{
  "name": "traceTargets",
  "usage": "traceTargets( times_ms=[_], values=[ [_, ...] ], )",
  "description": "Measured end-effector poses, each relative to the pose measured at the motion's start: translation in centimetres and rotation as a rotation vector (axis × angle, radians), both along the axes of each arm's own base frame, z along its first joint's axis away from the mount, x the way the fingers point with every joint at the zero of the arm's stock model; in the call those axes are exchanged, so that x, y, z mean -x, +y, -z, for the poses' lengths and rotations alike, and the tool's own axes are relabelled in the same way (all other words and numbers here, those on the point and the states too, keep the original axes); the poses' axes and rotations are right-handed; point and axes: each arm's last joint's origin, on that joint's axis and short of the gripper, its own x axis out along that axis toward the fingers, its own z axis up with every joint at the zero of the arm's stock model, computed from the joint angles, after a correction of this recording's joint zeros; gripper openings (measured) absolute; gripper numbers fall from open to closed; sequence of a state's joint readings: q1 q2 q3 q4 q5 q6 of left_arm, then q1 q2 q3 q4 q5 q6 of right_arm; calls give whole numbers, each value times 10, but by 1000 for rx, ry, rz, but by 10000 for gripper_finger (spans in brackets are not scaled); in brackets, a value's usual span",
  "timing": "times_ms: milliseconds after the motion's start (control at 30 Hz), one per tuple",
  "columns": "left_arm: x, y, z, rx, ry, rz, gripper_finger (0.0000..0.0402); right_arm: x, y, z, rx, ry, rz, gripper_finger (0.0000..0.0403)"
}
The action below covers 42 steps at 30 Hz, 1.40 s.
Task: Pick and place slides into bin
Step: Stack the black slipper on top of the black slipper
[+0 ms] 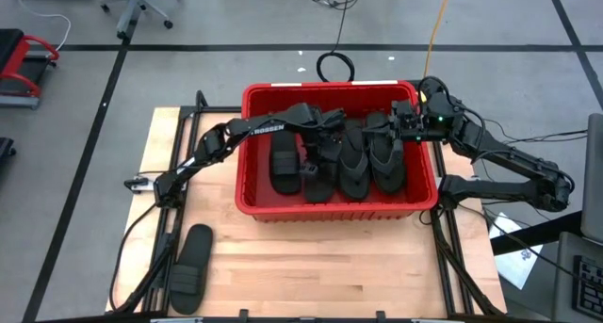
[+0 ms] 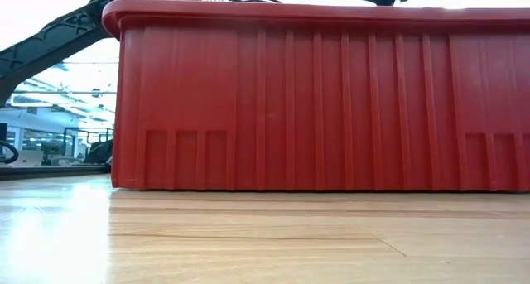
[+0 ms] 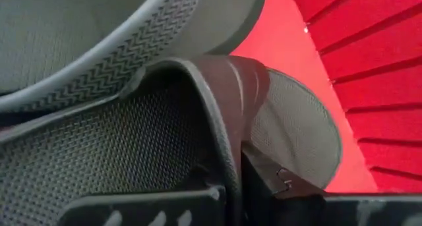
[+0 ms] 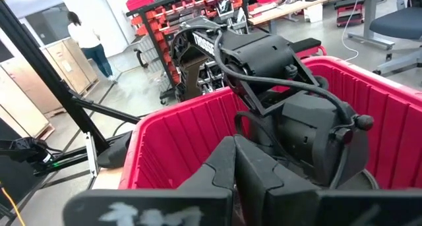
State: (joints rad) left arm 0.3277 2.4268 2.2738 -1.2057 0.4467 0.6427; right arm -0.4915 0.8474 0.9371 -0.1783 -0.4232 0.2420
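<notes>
Even, bright overhead light falls on the desk (image 1: 311, 257) with soft shadows; the low view blows out white at upper left, and the left wrist view's close slide (image 3: 198, 120) is softly blurred.

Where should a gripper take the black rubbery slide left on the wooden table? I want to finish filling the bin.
Grip the black rubbery slide across its wide strap, coming straight down from above: it lies flat, sole down, so the raised strap gives the fingers something to close on.

You have 1 red bin (image 1: 247, 153) on the table. Inside it you can count 4 black slides: 2 strap slides (image 1: 285, 163) and 2 thong flip-flops (image 1: 355, 168). Outside the bin, off its near-left corner, lies 1 more strap slide (image 1: 191, 267).
</notes>
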Motion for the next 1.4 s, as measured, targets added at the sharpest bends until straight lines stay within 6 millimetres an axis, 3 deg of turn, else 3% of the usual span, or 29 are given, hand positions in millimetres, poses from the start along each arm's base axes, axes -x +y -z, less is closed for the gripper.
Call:
traceTargets(
  times_ms=[167, 667, 1000, 1267, 1400],
  values=[
    [3, 0, -12, -60, -31, 43, 42, 0, 0, 0, -1, 2, 0, 0],
    [12, 6, -47, -211, -88, 2, 179, 1, 0, 4, -19, 37, -2, 0],
    [23, 1, -70, -312, -64, -11, 195, 1, 1, 4, -11, 39, -3, 0],
    [42, -9, -122, -432, -165, -65, 195, 1, 0, 4, 1, 40, -4, 0],
    [74, -19, -162, -501, -155, -136, 190, 1, 0, 4, -3, 42, -4, 0]
  ],
)
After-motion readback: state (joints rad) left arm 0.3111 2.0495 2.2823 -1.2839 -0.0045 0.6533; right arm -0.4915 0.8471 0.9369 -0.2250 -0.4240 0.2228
